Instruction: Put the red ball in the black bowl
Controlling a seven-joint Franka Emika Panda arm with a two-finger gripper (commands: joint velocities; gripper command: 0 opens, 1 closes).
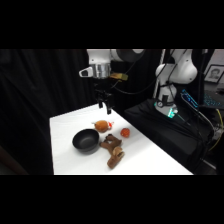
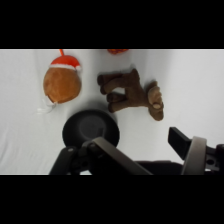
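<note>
The red ball (image 1: 125, 132) lies on the white table, right of the black bowl (image 1: 86, 140). My gripper (image 1: 104, 105) hangs open and holds nothing. It is well above the table's far part, behind the ball and bowl. In the wrist view the black bowl (image 2: 91, 127) sits just beyond my gripper (image 2: 147, 143). Only a sliver of the red ball (image 2: 117, 50) shows at that picture's top edge.
An orange-and-white object (image 1: 102, 125) (image 2: 62, 80) lies just behind the bowl. A brown plush toy (image 1: 113, 148) (image 2: 132, 95) lies between the bowl and the ball. The white table (image 1: 145, 160) ends close on the right, next to dark equipment.
</note>
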